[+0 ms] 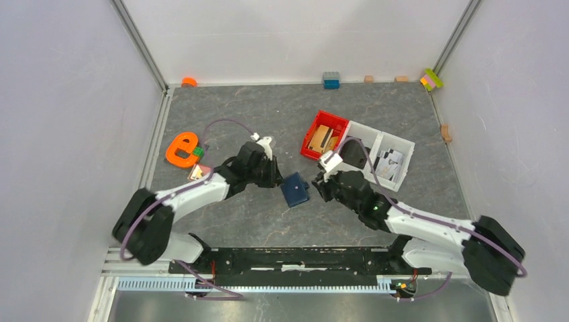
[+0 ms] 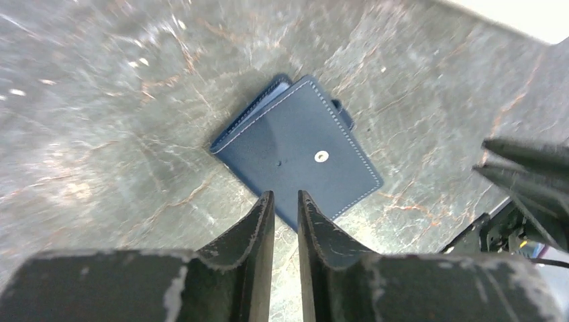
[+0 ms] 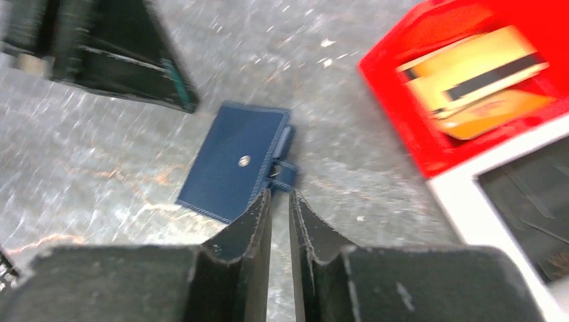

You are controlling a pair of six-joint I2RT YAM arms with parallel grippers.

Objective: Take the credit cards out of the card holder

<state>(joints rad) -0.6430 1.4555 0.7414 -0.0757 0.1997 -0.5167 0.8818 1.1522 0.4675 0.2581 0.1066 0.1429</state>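
The card holder (image 1: 295,189) is a dark navy wallet lying folded shut on the grey table between my two grippers. The left wrist view shows its stitched cover (image 2: 298,151) with a metal snap stud. Its tab shows at the right edge in the right wrist view (image 3: 235,161). No credit cards show in the holder; any inside are hidden. My left gripper (image 1: 277,180) hovers just left of the holder, jaws a narrow gap apart and empty (image 2: 285,194). My right gripper (image 1: 315,186) sits just right of it, also slightly open and empty (image 3: 278,193).
A red tray (image 1: 333,114) with tan cards and a white two-part tray (image 1: 404,142) stand behind the right gripper. An orange letter e (image 1: 181,149), a green block and a small pinkish piece (image 1: 196,172) lie by the left arm. Small toys line the back wall.
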